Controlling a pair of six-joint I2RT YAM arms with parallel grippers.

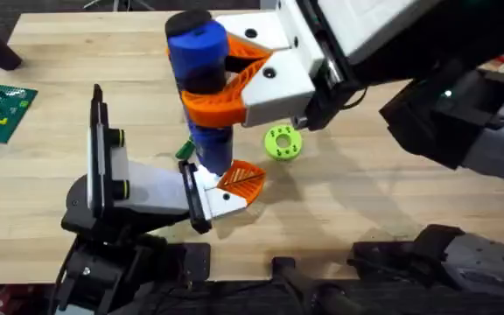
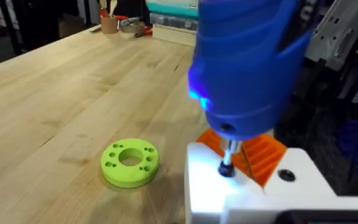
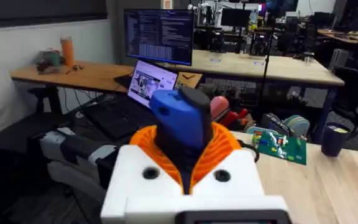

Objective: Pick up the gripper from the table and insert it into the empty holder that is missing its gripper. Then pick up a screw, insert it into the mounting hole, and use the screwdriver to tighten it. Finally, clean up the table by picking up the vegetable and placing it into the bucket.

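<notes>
Right gripper (image 1: 226,83): orange ribbed pads clamped around the screwdriver (image 1: 201,83), held upright, its steel bit seated on the gripper (image 1: 234,184) already mounted in the holder (image 1: 121,188). Smooth, rigid plastic handle, likely top-heavy; mid-barrel grasp suits. Left gripper's jaws are closed.

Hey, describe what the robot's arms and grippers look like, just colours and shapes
The right gripper has orange ribbed triangular pads on white blocks with dark screw holes; its arm is white-cased, then black. The left arm's wrist unit is white-bodied with a black base and green-ringed knobs.
</notes>
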